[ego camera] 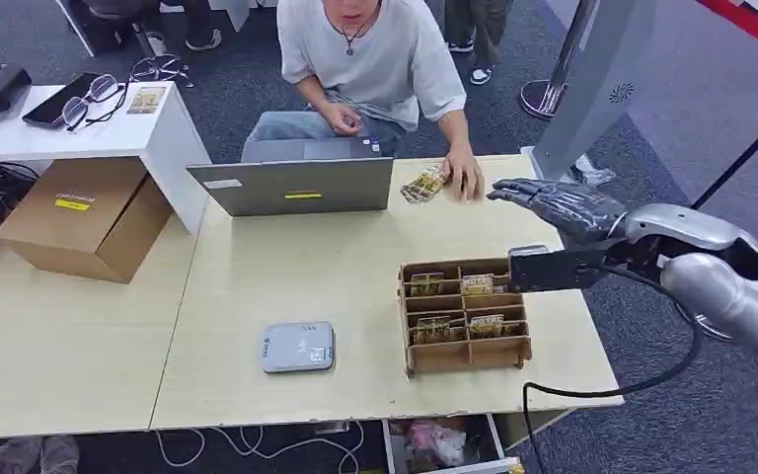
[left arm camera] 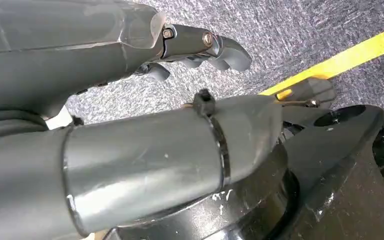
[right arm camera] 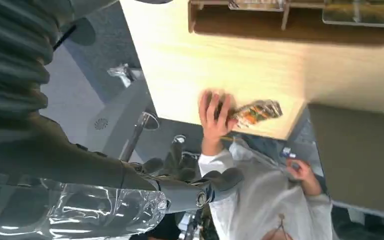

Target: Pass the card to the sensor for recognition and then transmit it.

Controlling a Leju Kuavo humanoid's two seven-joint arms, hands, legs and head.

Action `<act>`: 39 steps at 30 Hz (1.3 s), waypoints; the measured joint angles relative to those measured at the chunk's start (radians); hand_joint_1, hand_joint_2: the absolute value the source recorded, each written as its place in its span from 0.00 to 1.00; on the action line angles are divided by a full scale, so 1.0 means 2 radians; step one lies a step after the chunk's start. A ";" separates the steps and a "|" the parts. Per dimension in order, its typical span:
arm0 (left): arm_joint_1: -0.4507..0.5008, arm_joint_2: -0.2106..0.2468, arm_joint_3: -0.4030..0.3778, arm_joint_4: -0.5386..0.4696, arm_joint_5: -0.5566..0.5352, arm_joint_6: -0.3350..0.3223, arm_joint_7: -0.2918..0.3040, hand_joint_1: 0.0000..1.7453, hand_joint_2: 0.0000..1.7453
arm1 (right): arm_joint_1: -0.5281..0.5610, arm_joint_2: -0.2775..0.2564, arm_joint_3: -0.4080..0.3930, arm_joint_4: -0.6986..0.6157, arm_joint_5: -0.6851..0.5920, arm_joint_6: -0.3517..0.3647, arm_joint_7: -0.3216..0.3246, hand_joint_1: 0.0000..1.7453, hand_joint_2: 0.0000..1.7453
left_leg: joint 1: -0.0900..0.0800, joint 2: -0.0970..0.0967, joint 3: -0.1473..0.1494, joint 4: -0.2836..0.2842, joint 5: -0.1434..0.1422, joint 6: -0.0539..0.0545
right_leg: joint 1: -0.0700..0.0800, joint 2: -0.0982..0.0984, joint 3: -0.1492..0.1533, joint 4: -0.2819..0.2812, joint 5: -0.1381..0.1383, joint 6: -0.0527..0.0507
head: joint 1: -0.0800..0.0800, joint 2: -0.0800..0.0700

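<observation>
Right robot hand (ego camera: 553, 202) empty, near card (ego camera: 424, 184) under person's hand (ego camera: 466, 180)

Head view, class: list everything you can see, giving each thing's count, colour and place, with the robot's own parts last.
Table: one, pale wood, centre.
Laptop: one, grey, far side of the table, lid towards the robot.
Card reader: one, grey, near side of the table.
Card rack: one, brown wood, right of the reader, cards standing in its compartments.
Cards: a small stack, multicoloured, far edge, under the person's hand.
Cardboard box: one, brown, left.
White stand: one, behind the box.
Glasses: one pair, dark, on the stand.
Person: one, pale T-shirt, seated behind the laptop.
Right hand: dark, open, above the table's far right corner.
Left hand: dark, fingers extended, empty, above grey carpet.
</observation>
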 joint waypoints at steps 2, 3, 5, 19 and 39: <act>0.000 0.000 0.002 0.000 -0.001 -0.003 0.001 0.00 0.00 | -0.012 -0.002 0.018 0.000 -0.004 0.008 0.009 0.00 1.00 | 0.000 0.000 0.000 0.000 0.000 0.000 | 0.000 0.000 0.000 0.000 0.000 0.000 | 0.000 0.000; 0.000 0.001 0.003 0.000 -0.001 -0.004 0.002 0.00 0.00 | -0.017 -0.003 0.026 0.000 -0.008 0.010 0.014 0.00 1.00 | 0.000 0.000 0.000 0.000 0.000 0.000 | 0.000 0.000 0.000 0.000 0.000 0.000 | 0.000 0.000; 0.000 0.001 0.005 0.000 -0.001 -0.005 0.003 0.00 0.00 | -0.026 -0.006 0.040 -0.003 -0.017 0.010 0.021 0.00 1.00 | 0.000 0.000 0.000 0.000 0.000 0.000 | 0.000 0.000 0.000 0.000 0.000 0.000 | 0.000 0.000; 0.000 -0.001 0.020 0.001 0.000 0.002 0.004 0.00 0.00 | 0.051 -0.061 0.082 -0.051 -0.037 -0.128 0.007 0.00 1.00 | 0.000 0.000 0.000 0.000 0.000 0.000 | 0.000 -0.001 0.000 0.000 0.000 0.000 | 0.000 0.000; 0.000 -0.004 0.021 0.001 -0.022 0.000 -0.004 0.00 0.00 | 0.314 -0.025 -0.085 -0.081 0.103 -0.131 0.000 0.00 1.00 | 0.000 0.000 -0.001 0.000 0.000 0.001 | 0.000 -0.001 0.000 0.000 0.000 0.000 | 0.000 0.000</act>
